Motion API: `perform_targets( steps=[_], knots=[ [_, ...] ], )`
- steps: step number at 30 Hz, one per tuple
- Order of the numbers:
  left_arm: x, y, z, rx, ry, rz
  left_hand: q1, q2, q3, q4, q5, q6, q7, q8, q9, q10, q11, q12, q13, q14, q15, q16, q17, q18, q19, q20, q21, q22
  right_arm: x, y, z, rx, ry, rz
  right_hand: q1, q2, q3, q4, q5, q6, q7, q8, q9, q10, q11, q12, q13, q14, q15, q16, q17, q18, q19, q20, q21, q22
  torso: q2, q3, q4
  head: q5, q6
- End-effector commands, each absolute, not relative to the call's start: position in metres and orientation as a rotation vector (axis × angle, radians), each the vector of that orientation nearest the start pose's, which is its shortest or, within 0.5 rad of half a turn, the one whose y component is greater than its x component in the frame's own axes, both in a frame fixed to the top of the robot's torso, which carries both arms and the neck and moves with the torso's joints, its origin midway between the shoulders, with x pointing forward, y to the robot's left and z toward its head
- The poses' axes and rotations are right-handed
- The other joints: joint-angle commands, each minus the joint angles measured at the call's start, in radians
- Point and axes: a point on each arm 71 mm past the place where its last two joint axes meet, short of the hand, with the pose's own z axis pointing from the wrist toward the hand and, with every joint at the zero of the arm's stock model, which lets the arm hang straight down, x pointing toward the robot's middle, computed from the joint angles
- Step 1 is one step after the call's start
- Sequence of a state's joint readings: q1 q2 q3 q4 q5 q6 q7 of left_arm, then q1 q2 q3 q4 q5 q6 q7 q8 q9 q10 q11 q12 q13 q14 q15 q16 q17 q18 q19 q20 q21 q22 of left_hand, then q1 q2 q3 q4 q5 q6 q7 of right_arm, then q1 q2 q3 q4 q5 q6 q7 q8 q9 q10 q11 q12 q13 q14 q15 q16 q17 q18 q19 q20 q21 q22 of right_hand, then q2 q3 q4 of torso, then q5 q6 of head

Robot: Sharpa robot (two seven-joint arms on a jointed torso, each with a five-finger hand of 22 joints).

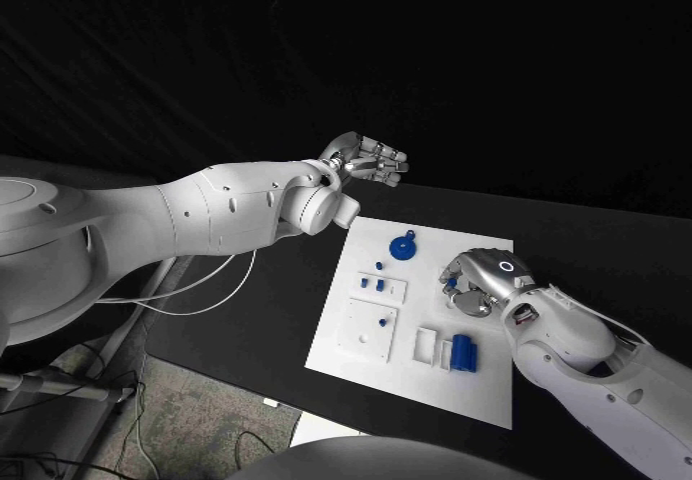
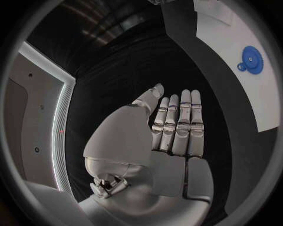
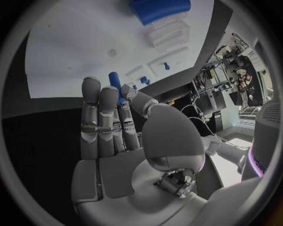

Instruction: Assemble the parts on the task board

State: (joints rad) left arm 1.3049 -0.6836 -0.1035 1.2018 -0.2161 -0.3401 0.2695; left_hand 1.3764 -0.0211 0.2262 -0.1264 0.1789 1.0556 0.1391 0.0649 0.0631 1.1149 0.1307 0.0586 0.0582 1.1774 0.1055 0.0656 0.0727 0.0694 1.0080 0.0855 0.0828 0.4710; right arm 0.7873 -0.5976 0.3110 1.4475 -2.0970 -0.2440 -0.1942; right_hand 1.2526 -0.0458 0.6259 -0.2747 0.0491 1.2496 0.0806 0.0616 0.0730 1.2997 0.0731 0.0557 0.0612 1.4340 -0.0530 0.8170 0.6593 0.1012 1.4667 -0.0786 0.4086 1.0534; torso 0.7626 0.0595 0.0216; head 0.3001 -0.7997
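The white task board [image 1: 483, 390] lies in the middle of the black table. On it are a blue gear [image 1: 402, 246], small blue pegs [image 1: 378, 284] in a white holder, and a blue block [image 1: 463, 352] near the front. My right hand [image 1: 479, 280] hovers over the board's right side. There it pinches a blue cylindrical part [image 3: 115, 83] between thumb and fingertips; that part [image 1: 469, 304] shows just under the hand. My left hand [image 1: 369, 160] is raised beyond the board's far left corner, its fingers [image 2: 178, 123] straight and holding nothing. The gear [image 2: 253, 60] lies well away from it.
White holders [image 1: 371, 328] and a slotted white piece [image 1: 428, 345] sit on the board's left and middle. The blue block [image 3: 159, 9] and small pegs [image 3: 166, 66] lie ahead of the right hand. Cables hang off the table's left edge [image 1: 216, 290].
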Motion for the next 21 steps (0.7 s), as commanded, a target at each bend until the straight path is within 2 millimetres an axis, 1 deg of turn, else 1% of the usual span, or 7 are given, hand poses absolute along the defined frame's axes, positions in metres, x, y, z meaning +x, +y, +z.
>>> perform_targets(
  steps=[1, 4, 8, 10, 14, 18, 21],
  knots=[
    [0.557, 0.225, -0.165, -0.901, 1.471, -1.250, 0.008, -0.001, -0.001, 0.003, -0.003, 0.002, 0.002, -0.002, -0.001, -0.009, 0.001, 0.001, -0.001, 0.006, 0.001, -0.002, 0.002, 0.002, 0.005, 0.000, 0.002, 0.001, 0.452, -0.109, -0.244, -0.393, 1.488, 0.561, 0.014, -0.001, -0.007, 0.001, -0.001, 0.007, 0.000, 0.003, 0.001, 0.058, -0.049, 0.005, 0.002, 0.003, -0.008, -0.006, 0.003, 0.018, 0.016, -0.008, -0.002, 0.004, 0.000, 0.0000, -0.0007, 0.000, 0.001],
    [0.557, 0.225, -0.165, -0.901, 1.470, -1.249, 0.008, -0.001, -0.001, 0.003, -0.003, 0.002, 0.002, -0.002, -0.001, -0.009, 0.001, 0.001, -0.001, 0.006, 0.001, -0.002, 0.002, 0.002, 0.005, 0.000, 0.002, 0.001, 0.448, -0.107, -0.235, -0.381, 1.469, 0.590, 0.015, -0.003, -0.009, 0.000, -0.001, 0.010, -0.001, 0.003, 0.001, 0.059, -0.049, 0.005, 0.002, 0.004, -0.008, -0.006, 0.005, 0.018, 0.017, -0.008, -0.003, 0.006, 0.000, 0.0000, -0.0016, 0.002, 0.003],
    [0.557, 0.224, -0.165, -0.901, 1.470, -1.250, 0.008, -0.001, -0.001, 0.003, -0.003, 0.002, 0.002, -0.002, -0.001, -0.009, 0.001, 0.001, -0.001, 0.006, 0.001, -0.002, 0.002, 0.002, 0.005, 0.000, 0.002, 0.001, 0.444, -0.102, -0.230, -0.366, 1.462, 0.630, 0.016, -0.003, -0.010, 0.000, -0.001, 0.011, -0.001, 0.003, 0.001, 0.061, -0.050, 0.005, 0.001, 0.004, -0.009, -0.007, 0.006, 0.018, 0.018, -0.009, -0.004, 0.008, 0.000, -0.0010, -0.0009, 0.005, 0.006],
    [0.557, 0.224, -0.165, -0.900, 1.470, -1.251, 0.008, -0.001, -0.001, 0.003, -0.003, 0.002, 0.002, -0.002, -0.001, -0.009, 0.001, 0.001, -0.001, 0.006, 0.001, -0.002, 0.002, 0.002, 0.005, 0.000, 0.002, 0.001, 0.442, -0.097, -0.228, -0.362, 1.461, 0.655, 0.017, -0.003, -0.010, 0.000, -0.001, 0.011, -0.001, 0.003, 0.001, 0.060, -0.050, 0.005, 0.001, 0.005, -0.009, -0.008, 0.007, 0.018, 0.019, -0.009, -0.005, 0.010, 0.001, -0.0014, -0.0015, 0.011, 0.006],
    [0.558, 0.222, -0.165, -0.899, 1.469, -1.251, 0.008, -0.001, -0.001, 0.003, -0.003, 0.002, 0.002, -0.002, -0.001, -0.009, 0.001, 0.001, -0.001, 0.006, 0.001, -0.002, 0.002, 0.002, 0.005, 0.000, 0.002, 0.001, 0.440, -0.086, -0.226, -0.365, 1.459, 0.691, 0.017, -0.002, -0.010, -0.001, -0.001, 0.010, -0.001, 0.003, 0.000, 0.060, -0.049, 0.005, 0.001, 0.004, -0.010, -0.009, 0.008, 0.018, 0.019, -0.010, -0.007, 0.011, 0.001, -0.0026, 0.0013, 0.018, 0.009],
    [0.560, 0.219, -0.165, -0.898, 1.467, -1.250, 0.010, -0.001, -0.004, 0.004, -0.003, 0.002, 0.002, -0.002, -0.001, -0.009, 0.001, 0.001, -0.001, 0.006, 0.001, -0.001, 0.002, 0.003, 0.001, 0.000, 0.005, 0.012, 0.437, -0.071, -0.226, -0.377, 1.456, 0.725, 0.017, 0.000, -0.009, -0.002, -0.001, 0.009, 0.000, 0.003, 0.000, 0.058, -0.049, 0.005, 0.001, 0.004, -0.010, -0.012, 0.010, 0.018, 0.019, -0.009, -0.010, 0.015, 0.000, -0.0030, 0.0032, 0.030, 0.009],
    [0.561, 0.217, -0.165, -0.896, 1.467, -1.251, 0.013, 0.000, -0.006, 0.005, -0.003, 0.002, 0.002, -0.002, -0.001, -0.009, 0.001, 0.001, -0.001, 0.005, 0.001, -0.001, 0.001, 0.004, -0.004, 0.001, 0.008, 0.024, 0.434, -0.059, -0.227, -0.390, 1.454, 0.751, 0.017, 0.001, -0.010, -0.002, -0.001, 0.009, 0.000, 0.003, 0.000, 0.058, -0.049, 0.005, 0.001, 0.004, -0.010, -0.012, 0.011, 0.018, 0.019, -0.009, -0.011, 0.017, 0.001, -0.0033, 0.0017, 0.043, 0.008]
  ],
)
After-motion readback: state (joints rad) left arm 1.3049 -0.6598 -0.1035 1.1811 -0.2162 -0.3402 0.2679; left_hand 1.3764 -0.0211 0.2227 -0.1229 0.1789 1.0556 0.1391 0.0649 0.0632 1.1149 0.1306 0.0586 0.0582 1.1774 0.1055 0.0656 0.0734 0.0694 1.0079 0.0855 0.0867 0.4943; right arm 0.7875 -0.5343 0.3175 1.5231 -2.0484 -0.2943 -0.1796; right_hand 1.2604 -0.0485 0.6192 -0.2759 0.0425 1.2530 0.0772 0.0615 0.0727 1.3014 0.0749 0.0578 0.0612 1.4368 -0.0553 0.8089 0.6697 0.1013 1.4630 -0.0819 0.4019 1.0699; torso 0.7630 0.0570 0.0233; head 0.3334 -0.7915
